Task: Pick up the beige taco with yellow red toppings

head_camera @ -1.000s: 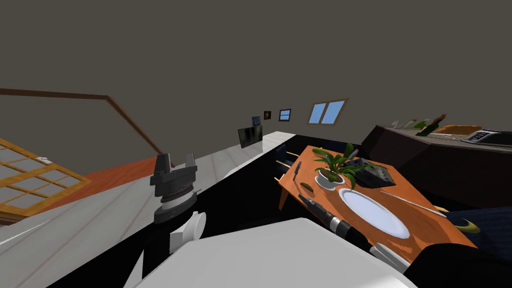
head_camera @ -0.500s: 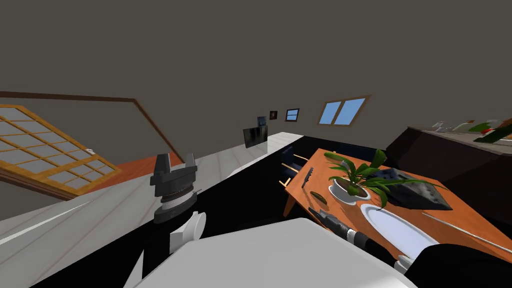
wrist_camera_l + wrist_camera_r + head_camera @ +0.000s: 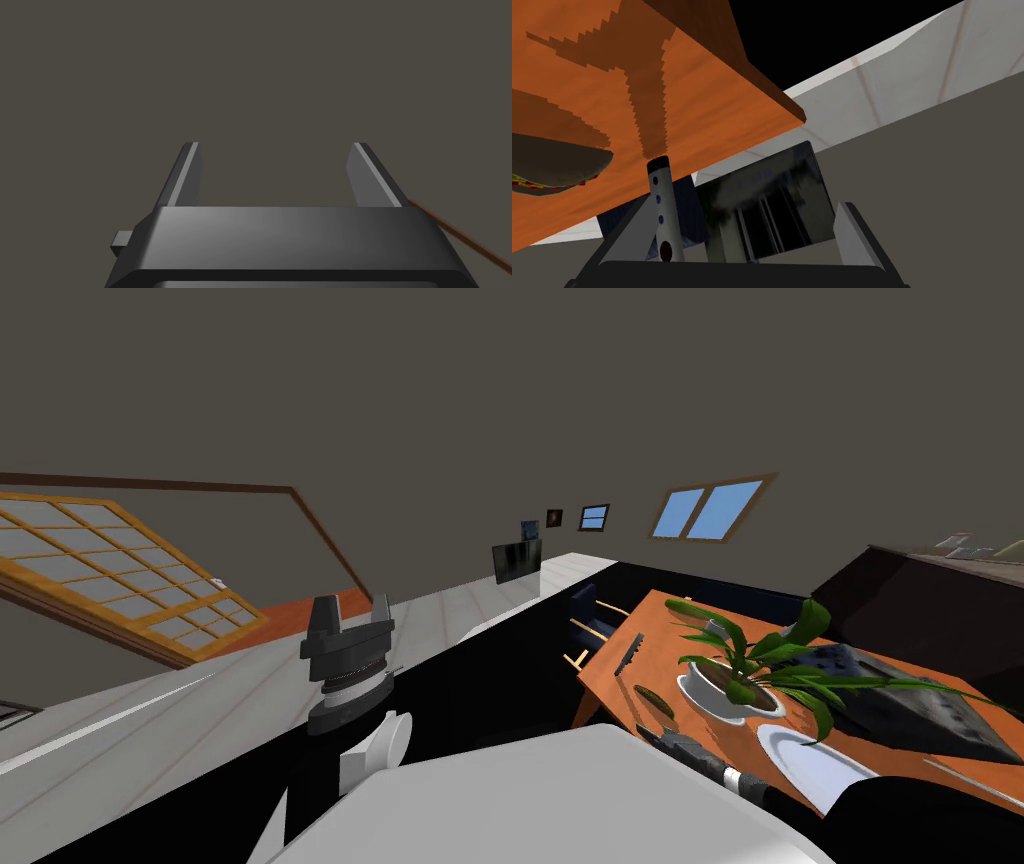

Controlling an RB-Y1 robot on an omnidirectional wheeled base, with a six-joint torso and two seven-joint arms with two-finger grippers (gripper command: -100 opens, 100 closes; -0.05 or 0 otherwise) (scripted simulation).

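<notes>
Over the orange table [image 3: 702, 115], right gripper [image 3: 747, 225] reaches near the taco [image 3: 557, 170], fingers [image 3: 857, 232] apart; left gripper [image 3: 350, 613] upright, apart.

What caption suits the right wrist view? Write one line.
Open right gripper at the orange table's edge; the taco lies on the table, off to one side, a white remote nearer.

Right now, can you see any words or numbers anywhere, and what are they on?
No words or numbers can be read.
On the white stick: blue and red dots, no lettering visible.
On the dark screen: faint pale smudges, too blurred to read.
In the small wall frames: too small to tell.
</notes>
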